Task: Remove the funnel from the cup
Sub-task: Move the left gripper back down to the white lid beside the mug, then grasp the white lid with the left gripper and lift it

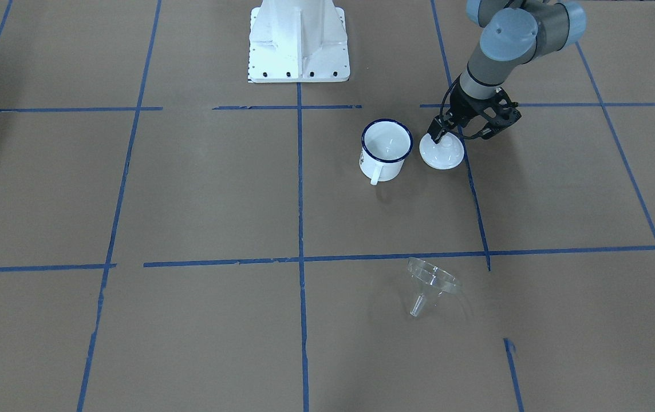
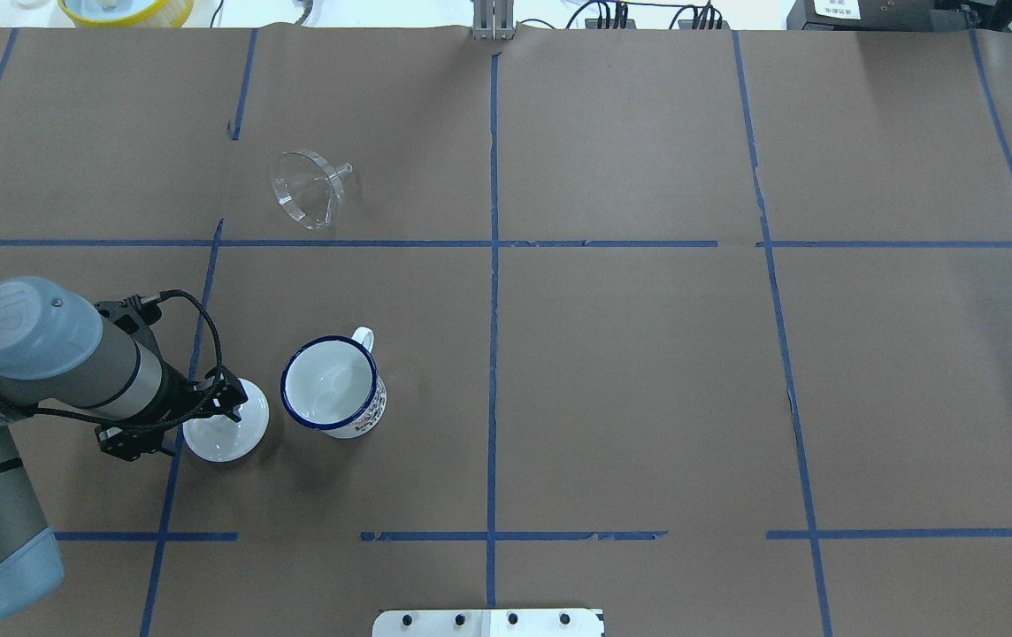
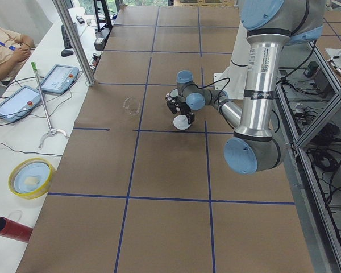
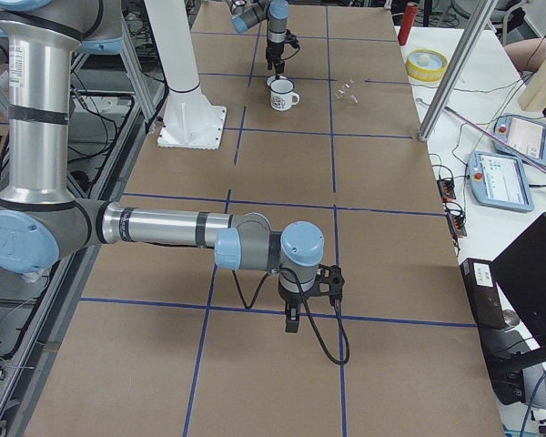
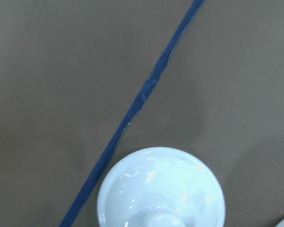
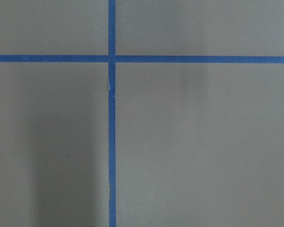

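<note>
The clear funnel (image 1: 431, 280) lies on its side on the brown table, far from the cup, and also shows in the overhead view (image 2: 307, 188). The white cup (image 1: 386, 150) with a dark blue rim stands upright and empty (image 2: 332, 387). My left gripper (image 1: 457, 136) hangs low beside the cup, its jaws apart, with one fingertip (image 1: 436, 133) over a white domed lid (image 1: 443, 154). My right gripper (image 4: 292, 323) shows only in the exterior right view, pointing down over bare table far from the cup; it is open.
The white lid (image 2: 227, 432) sits on the table right next to the cup, and its knob just shows at the bottom edge of the left wrist view (image 5: 161, 189). The robot base (image 1: 299, 43) stands behind the cup. Blue tape lines cross the table.
</note>
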